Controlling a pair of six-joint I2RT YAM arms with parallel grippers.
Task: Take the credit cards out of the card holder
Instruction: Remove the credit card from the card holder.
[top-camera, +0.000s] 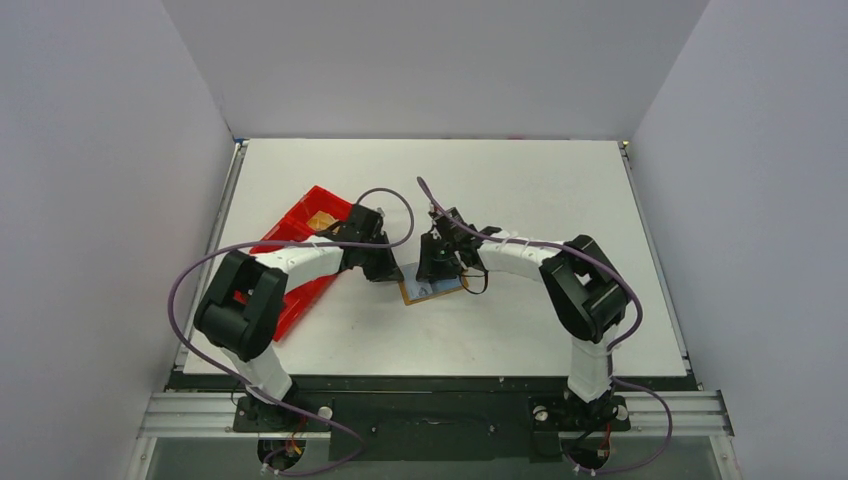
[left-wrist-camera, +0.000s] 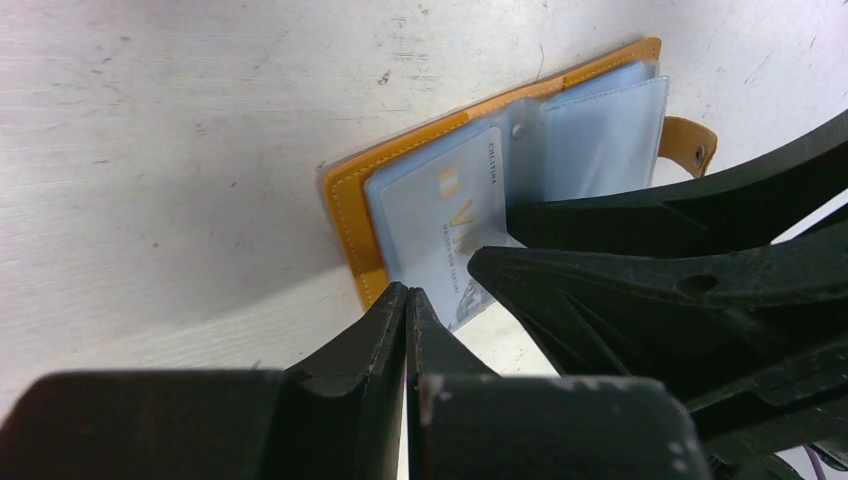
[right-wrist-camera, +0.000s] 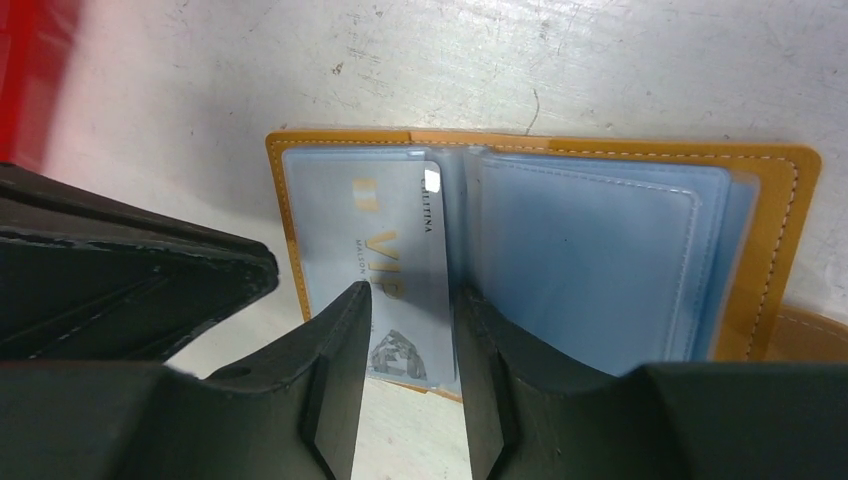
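The tan card holder (top-camera: 430, 291) lies open on the table between the two grippers, with clear blue sleeves inside. It shows in the left wrist view (left-wrist-camera: 345, 195) and the right wrist view (right-wrist-camera: 780, 200). One pale blue-grey credit card (right-wrist-camera: 390, 240) with gold lettering lies slightly tilted on its left page, also seen in the left wrist view (left-wrist-camera: 445, 215). My right gripper (right-wrist-camera: 412, 305) is open, its fingers on either side of the card's right edge. My left gripper (left-wrist-camera: 408, 297) is shut with nothing in it, its tip at the holder's near corner.
A long red tray (top-camera: 300, 250) stands left of the holder, under the left arm; its edge shows in the right wrist view (right-wrist-camera: 30, 60). The holder's snap strap (left-wrist-camera: 690, 145) sticks out from its right side. Grey walls enclose the table.
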